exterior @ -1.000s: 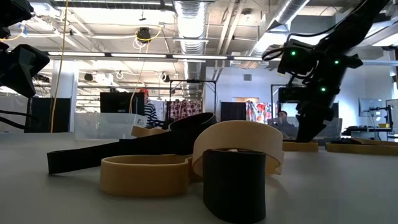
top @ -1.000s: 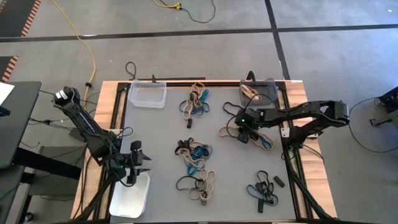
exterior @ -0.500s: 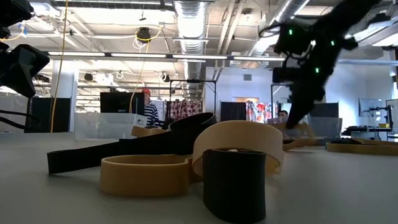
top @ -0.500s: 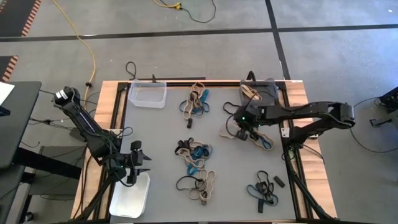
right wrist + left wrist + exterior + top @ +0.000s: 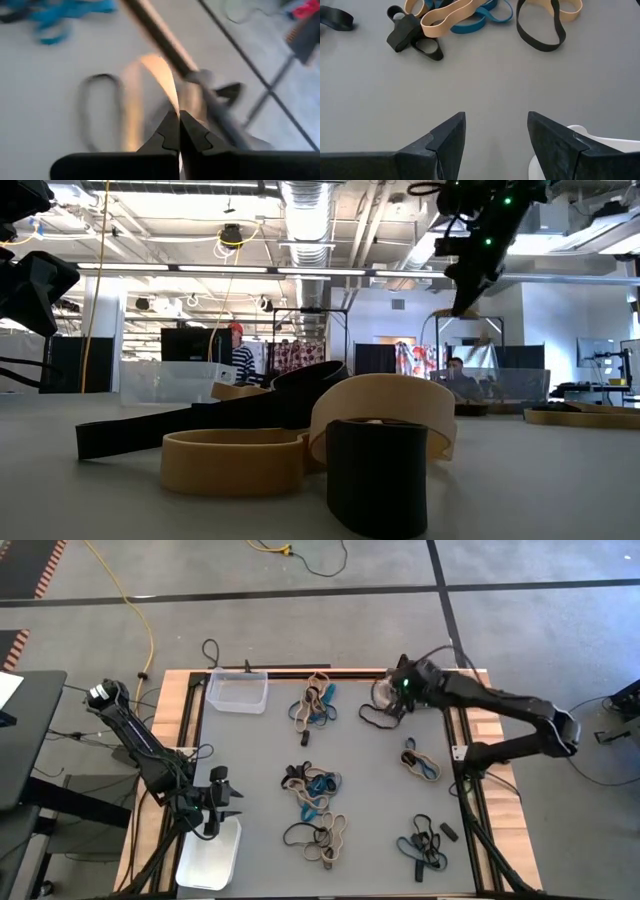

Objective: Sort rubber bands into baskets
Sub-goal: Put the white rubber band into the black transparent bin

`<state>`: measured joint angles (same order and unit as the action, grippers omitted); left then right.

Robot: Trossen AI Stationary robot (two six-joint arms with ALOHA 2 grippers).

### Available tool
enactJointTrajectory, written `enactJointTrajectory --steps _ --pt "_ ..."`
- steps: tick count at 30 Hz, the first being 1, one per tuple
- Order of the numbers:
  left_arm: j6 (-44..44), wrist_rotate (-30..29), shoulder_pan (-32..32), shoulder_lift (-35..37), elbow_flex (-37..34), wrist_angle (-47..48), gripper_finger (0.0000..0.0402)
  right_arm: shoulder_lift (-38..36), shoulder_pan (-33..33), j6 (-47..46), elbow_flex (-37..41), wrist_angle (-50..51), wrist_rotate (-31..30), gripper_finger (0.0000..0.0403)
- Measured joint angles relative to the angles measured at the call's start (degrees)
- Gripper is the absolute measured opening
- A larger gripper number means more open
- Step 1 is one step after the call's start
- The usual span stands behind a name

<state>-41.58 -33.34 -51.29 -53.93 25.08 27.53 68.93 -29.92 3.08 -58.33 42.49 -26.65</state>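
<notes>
From my remote station, I saw the right tool point(image 5: 392, 700) raised at the counter's point(image 5: 260, 765) far right corner, its tips pressed together on a tan rubber band point(image 5: 160, 75) with a black loop point(image 5: 372, 716) trailing beside it — right at the dark grey basket point(image 5: 432, 672). The left tool point(image 5: 496, 131) hung with its fingers spread and nothing between them, just above the far edge of the white basket point(image 5: 208, 858). The clear basket point(image 5: 238, 692) sat at the far left, while clusters of black, tan and teal bands point(image 5: 318, 785) lay scattered across the grey counter — several of them mid-table.
</notes>
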Motion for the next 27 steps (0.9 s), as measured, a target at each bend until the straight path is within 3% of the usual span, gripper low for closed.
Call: enactJointTrajectory --steps 14,27 --pt "0.01 0.0 -0.02 0.0 0.0 0.01 0.0206 3.03 -23.73 3.6 -2.43 6.45 0.26 0.0024" --pt "0.02 0.0 -0.02 0.0 0.0 0.0 0.0206 14.07 -23.7 0.28 -2.35 9.68 1.87 0.0122"
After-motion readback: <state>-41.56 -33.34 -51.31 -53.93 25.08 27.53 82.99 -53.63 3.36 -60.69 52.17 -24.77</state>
